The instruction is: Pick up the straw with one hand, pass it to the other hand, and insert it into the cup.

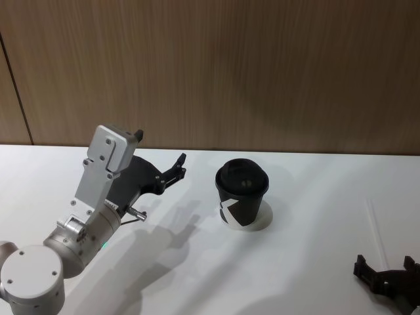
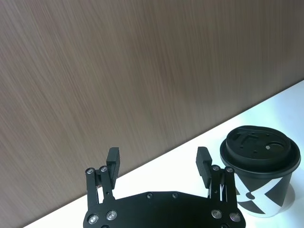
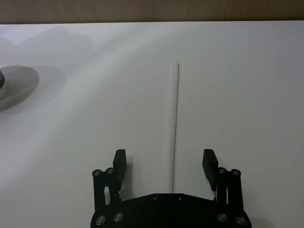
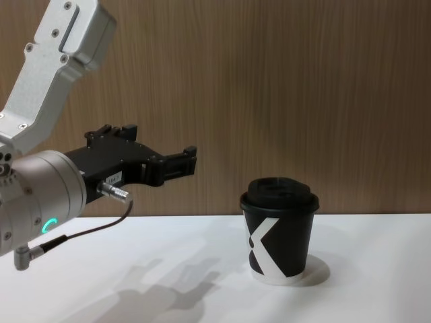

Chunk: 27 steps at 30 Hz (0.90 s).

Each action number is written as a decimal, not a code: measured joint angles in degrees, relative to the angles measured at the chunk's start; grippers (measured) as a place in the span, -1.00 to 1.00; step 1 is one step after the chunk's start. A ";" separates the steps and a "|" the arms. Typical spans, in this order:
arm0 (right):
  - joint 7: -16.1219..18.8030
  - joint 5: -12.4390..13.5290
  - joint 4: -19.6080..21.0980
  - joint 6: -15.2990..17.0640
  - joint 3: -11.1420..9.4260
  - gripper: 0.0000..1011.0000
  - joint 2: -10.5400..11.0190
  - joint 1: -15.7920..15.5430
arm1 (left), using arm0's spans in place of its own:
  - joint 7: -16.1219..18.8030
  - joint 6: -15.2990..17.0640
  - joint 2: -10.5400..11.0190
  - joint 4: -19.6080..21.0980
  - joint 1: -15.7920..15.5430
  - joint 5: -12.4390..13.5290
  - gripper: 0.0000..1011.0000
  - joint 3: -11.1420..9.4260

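The thin white straw (image 3: 175, 118) lies flat on the white table, seen faintly at the right in the head view (image 1: 375, 226). My right gripper (image 3: 164, 164) hangs open over its near end, one finger on each side; it shows at the lower right corner (image 1: 387, 275). The black cup (image 1: 241, 193) with a white K-like mark and domed lid stands upright mid-table (image 4: 279, 232) (image 2: 260, 171). My left gripper (image 1: 178, 167) on its silver wrist is raised to the left of the cup, open and empty (image 2: 158, 164) (image 4: 188, 161).
A wood-panel wall (image 1: 262, 72) runs along the far edge of the white table (image 1: 308, 262). A dark cable (image 4: 81, 235) loops under the left wrist. Bare tabletop lies between cup and straw.
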State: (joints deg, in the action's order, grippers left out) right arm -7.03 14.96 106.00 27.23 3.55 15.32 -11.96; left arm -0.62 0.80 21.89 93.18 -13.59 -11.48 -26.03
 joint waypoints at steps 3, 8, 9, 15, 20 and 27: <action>0.01 0.05 -0.09 -0.08 -0.15 0.98 -0.24 0.02 | 0.00 0.00 0.00 0.00 0.00 0.00 0.99 0.00; 0.06 0.17 -0.28 -0.26 -0.45 0.98 -0.87 0.01 | 0.00 0.00 0.00 0.00 0.00 0.00 0.99 0.00; 0.07 0.19 -0.31 -0.29 -0.50 0.98 -0.95 0.00 | 0.00 0.00 0.00 0.00 0.00 0.00 0.99 0.00; 0.34 0.31 -0.54 -0.43 -0.84 0.98 -1.45 -0.10 | 0.00 0.00 0.00 0.00 0.00 0.00 0.99 0.00; 0.46 0.34 -0.68 -0.48 -1.05 0.89 -1.71 -0.17 | 0.00 0.00 0.00 0.00 0.00 0.00 0.99 0.00; 0.53 0.36 -0.80 -0.50 -1.23 0.61 -1.90 -0.18 | 0.00 0.00 0.00 0.00 0.00 0.00 0.99 0.00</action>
State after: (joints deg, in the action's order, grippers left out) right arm -6.50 15.33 105.20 26.73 2.32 13.41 -12.14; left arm -0.62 0.80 21.90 93.18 -13.59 -11.48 -26.02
